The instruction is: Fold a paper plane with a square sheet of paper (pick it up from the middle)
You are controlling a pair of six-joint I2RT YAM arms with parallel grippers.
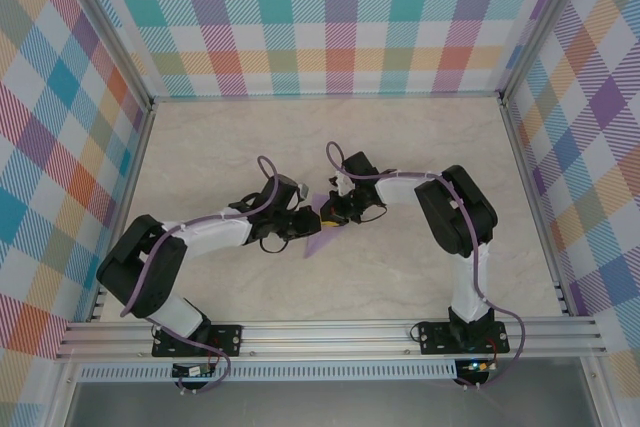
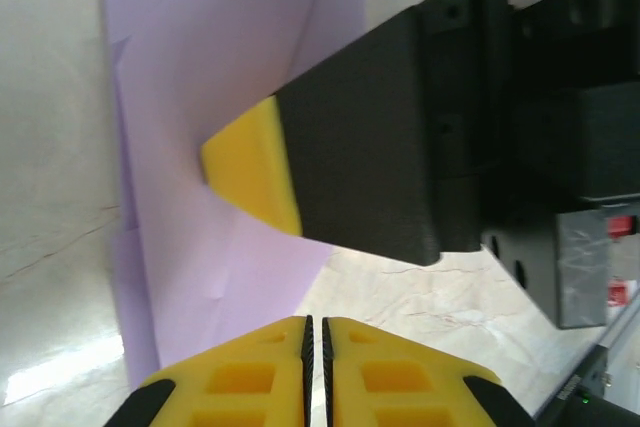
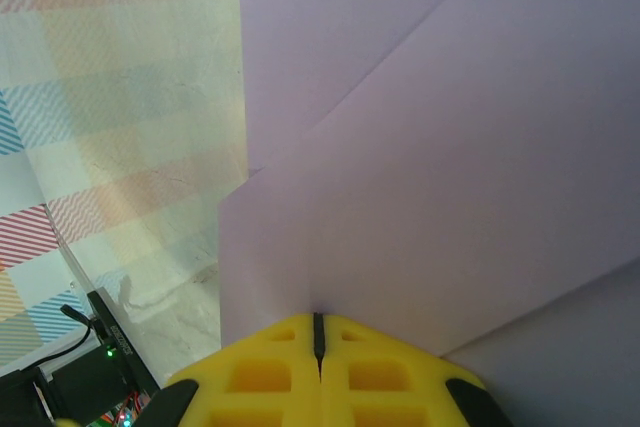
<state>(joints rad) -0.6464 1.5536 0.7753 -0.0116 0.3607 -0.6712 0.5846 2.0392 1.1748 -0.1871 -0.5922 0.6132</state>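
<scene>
One folded lavender paper (image 1: 322, 239) sits dead center in the top view on the table (image 1: 420, 157), with two grippers meeting over it. The right gripper (image 3: 318, 319) is pressing down on the paper, at the bottom of its wrist view. The left gripper (image 2: 314, 323) has its fingers nearly together with a thin slit showing, and I can't tell if they're pinching anything.

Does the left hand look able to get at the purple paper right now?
Probably yes: the left hand sits right at the folded paper, nothing between them, though the right hand pressing down on the same sheet leaves little room.
</scene>
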